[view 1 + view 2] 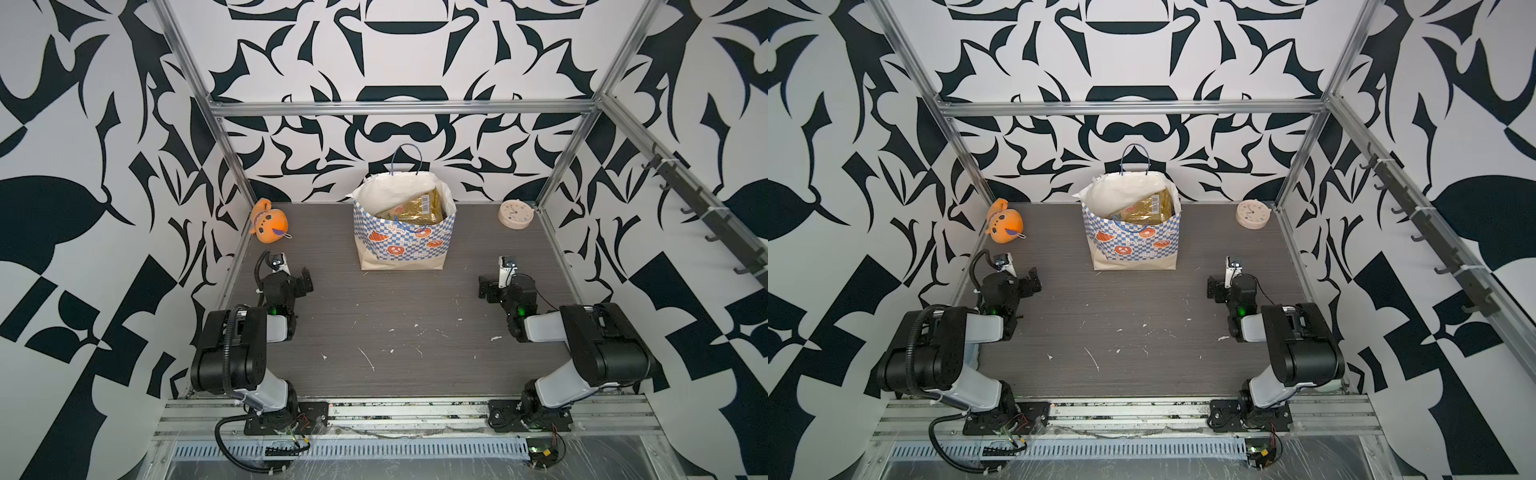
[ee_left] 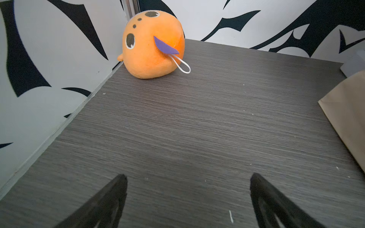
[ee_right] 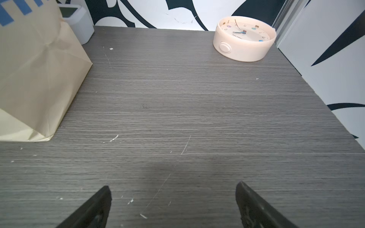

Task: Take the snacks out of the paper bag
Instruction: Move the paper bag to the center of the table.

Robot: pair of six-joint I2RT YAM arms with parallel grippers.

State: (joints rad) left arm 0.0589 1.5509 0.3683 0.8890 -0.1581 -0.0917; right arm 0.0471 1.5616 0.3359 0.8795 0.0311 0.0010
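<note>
paper bag: upright, mouth open, back-center of the surface | gold snack packet: poking up inside, tilted

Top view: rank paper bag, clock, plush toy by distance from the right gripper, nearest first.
From the right gripper:
1. paper bag: centre, with its base corner closest to the gripper.
2. clock: back right corner.
3. plush toy: back left corner, on the opposite side.
</note>
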